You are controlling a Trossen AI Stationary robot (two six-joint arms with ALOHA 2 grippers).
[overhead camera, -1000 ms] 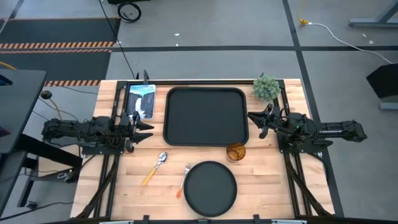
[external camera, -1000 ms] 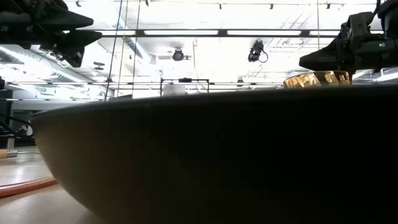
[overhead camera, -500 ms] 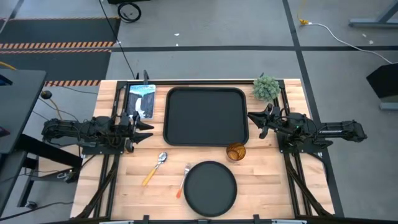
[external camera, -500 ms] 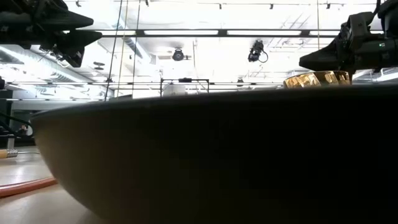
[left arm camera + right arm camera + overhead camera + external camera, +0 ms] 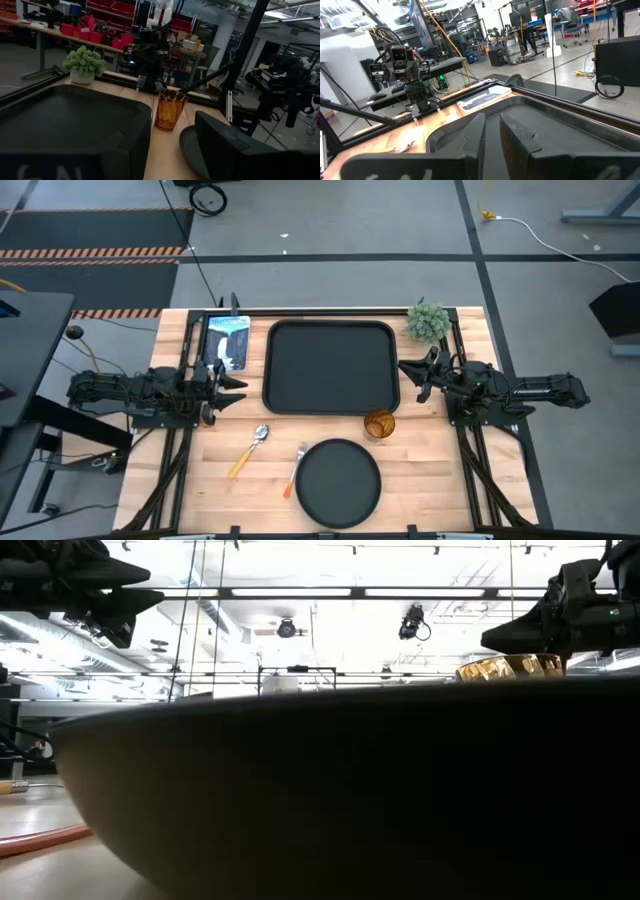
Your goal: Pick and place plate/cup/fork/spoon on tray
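Note:
The black rectangular tray [image 5: 330, 367] lies at the table's middle, toward the far side. The round black plate [image 5: 338, 482] rests flat near the front edge and fills the low view [image 5: 350, 790]. The amber cup [image 5: 379, 424] stands upright off the tray's near right corner; it also shows in the left wrist view [image 5: 170, 110]. The spoon [image 5: 250, 448] and the fork [image 5: 295, 470] lie flat on the wood left of the plate. My left gripper [image 5: 243, 392] hovers open off the tray's left edge. My right gripper [image 5: 408, 380] hovers open off the tray's right edge.
A small potted plant [image 5: 428, 321] stands at the far right corner. A blue and white printed card [image 5: 227, 340] lies at the far left. Black frame rails [image 5: 470, 450] run along both sides of the table.

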